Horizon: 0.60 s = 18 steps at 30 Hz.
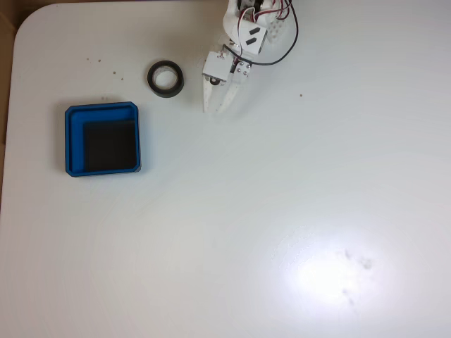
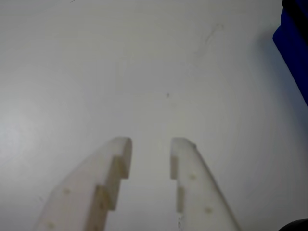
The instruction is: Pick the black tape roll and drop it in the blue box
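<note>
Tool (image 1: 214,107) — fingers apart, nothing between them, poised over bare counter (image 1: 282,211) | black tape roll (image 1: 165,79) lies flat just to its left in the fixed view | blue box (image 1: 103,139) sits farther left — lower, empty.

I am counting one black tape roll (image 1: 165,79), one blue box (image 1: 103,139), and one claw (image 1: 218,107) of mine over one desk (image 1: 282,211).
</note>
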Motion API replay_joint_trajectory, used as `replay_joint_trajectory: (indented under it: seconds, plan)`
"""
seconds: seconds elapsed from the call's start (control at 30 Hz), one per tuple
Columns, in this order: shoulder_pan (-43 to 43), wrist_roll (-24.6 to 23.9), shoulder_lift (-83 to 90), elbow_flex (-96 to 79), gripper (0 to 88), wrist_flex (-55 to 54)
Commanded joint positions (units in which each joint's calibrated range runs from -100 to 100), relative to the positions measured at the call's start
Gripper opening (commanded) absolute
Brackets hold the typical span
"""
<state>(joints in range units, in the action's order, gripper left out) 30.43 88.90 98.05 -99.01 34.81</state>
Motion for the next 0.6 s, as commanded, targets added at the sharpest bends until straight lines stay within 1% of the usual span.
replay_joint_trajectory:
  seconds: [0.0, 0.23, 0.57]
  plan:
    - [4.89, -0.02, 0.53, -0.54, 1.8, -0.57]
    - [13.19, -0.11, 0.53, -0.54, 1.8, -0.57]
    - [20.82, -0.11, 0.53, -0.54, 1.8, -0.49]
